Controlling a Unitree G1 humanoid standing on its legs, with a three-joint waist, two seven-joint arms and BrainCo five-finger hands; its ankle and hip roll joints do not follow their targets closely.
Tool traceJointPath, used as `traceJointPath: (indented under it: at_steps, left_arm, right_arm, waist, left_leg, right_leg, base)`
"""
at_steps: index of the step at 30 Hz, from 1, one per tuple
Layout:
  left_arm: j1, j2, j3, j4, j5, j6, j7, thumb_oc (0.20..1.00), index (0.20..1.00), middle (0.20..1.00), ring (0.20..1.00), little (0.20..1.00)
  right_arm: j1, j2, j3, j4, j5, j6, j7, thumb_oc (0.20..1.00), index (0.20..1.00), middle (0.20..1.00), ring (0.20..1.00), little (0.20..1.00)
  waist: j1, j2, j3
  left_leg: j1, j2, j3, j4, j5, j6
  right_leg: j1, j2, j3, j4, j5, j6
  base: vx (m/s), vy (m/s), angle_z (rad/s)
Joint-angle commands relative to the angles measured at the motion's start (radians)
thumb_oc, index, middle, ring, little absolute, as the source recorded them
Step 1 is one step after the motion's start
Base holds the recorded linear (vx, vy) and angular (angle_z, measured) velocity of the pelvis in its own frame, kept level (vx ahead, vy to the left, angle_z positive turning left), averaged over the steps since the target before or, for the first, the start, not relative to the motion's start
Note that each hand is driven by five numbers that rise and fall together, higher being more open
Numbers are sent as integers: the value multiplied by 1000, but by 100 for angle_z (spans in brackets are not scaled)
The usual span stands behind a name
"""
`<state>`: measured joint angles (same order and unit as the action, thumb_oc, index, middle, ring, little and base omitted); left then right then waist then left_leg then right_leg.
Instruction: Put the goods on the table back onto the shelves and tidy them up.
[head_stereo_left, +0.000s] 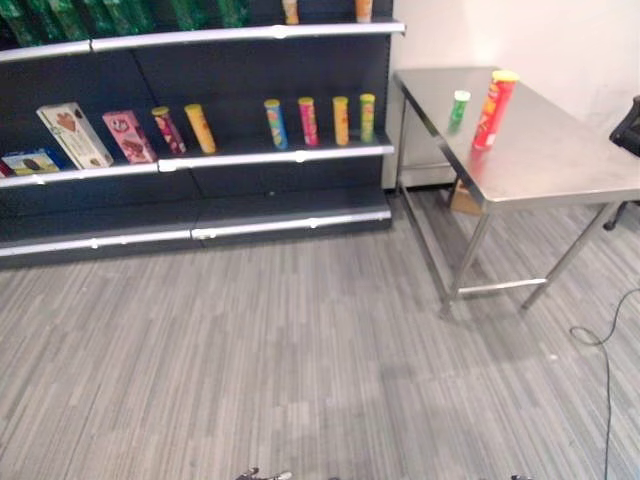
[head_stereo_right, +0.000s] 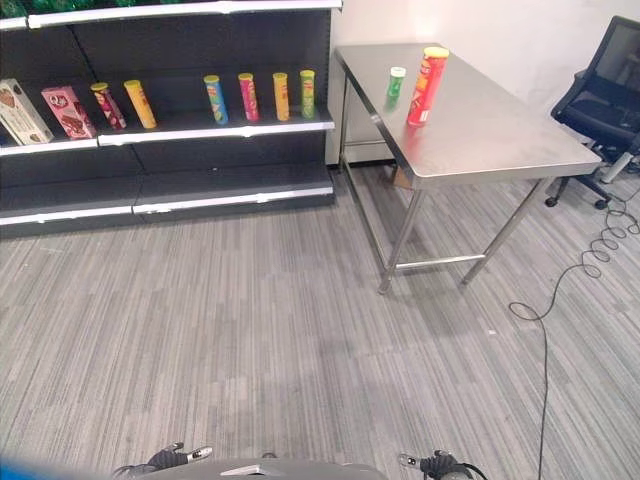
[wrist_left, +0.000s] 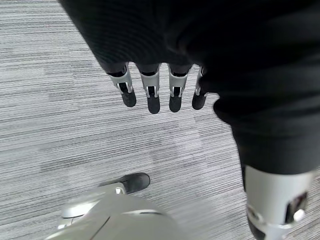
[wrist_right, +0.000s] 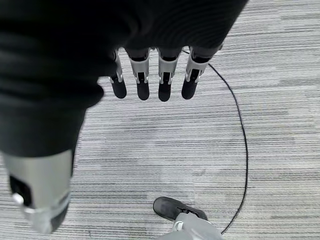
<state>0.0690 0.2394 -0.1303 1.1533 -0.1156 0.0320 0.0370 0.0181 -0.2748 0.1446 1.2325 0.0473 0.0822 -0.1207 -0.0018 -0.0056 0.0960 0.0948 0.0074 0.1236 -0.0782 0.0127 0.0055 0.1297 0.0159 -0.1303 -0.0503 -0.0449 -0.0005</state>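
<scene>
A tall red can with a yellow lid (head_stereo_left: 494, 109) stands on the steel table (head_stereo_left: 560, 165) at the right, with a short green can (head_stereo_left: 459, 107) just left of it. The dark shelves (head_stereo_left: 280, 155) at the back hold a row of cans (head_stereo_left: 318, 121) and boxes (head_stereo_left: 75, 135). My left hand (wrist_left: 160, 90) hangs over the grey floor with its fingers straight and nothing in it. My right hand (wrist_right: 152, 80) hangs the same way, open and empty. Both are far from the table.
A black office chair (head_stereo_right: 605, 95) stands right of the table. Grey striped floor lies between me and the shelves. A brown object (head_stereo_left: 463, 197) sits under the table near the wall.
</scene>
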Motion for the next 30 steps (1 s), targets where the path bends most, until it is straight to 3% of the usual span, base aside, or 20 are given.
traceJointPath:
  at_steps: [1,30]
  left_arm:
    - [-66,8,-7,37,-20,-15,3,1000,1000,1000,1000,1000]
    - [-65,6,-22,63,31,-10,22,1000,1000,1000,1000,1000]
  right_arm:
    - [-45,-22,23,23,1,-9,0,1000,1000,1000,1000,1000]
    - [-27,-16,32,32,-7,-9,-3,1000,1000,1000,1000,1000]
  waist:
    - [-12,-11,7]
    - [-20,-9,12]
  left_leg:
    - [21,34,38,-9,-36,-64]
    - [27,36,44,-9,-37,-64]
  right_leg:
    - [-13,-79,-59,-37,8,108]
    - [-11,-79,-47,-37,7,106]
  base:
    - [0,0,0]
    - [0,0,0]
